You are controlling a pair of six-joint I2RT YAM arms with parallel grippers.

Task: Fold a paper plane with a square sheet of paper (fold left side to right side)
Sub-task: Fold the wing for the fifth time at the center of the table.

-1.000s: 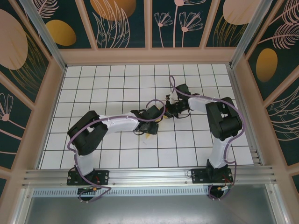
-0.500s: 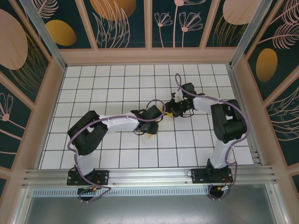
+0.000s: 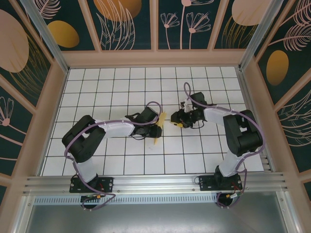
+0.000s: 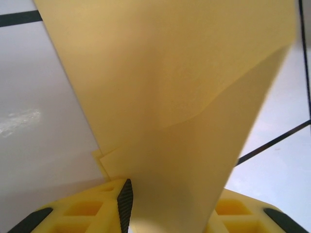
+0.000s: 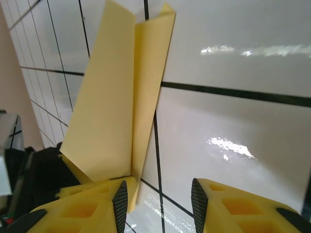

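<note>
Yellow paper (image 5: pixel 104 97): thin, matte, folded into long flaps.
Left tool (image 4: pixel 170 194): closing on the paper.
Right tool (image 5: pixel 159 187): opening.

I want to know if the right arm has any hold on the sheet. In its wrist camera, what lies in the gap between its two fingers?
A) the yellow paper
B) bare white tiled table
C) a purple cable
B: the gap of the right gripper opens onto bare white tiled table, and the yellow paper stands outside one finger.

Bright overhead light is glaring off the tiles (image 5: pixel 233 48); the paper (image 4: pixel 170 73) is blurring close up, seemingly out of focus.
</note>
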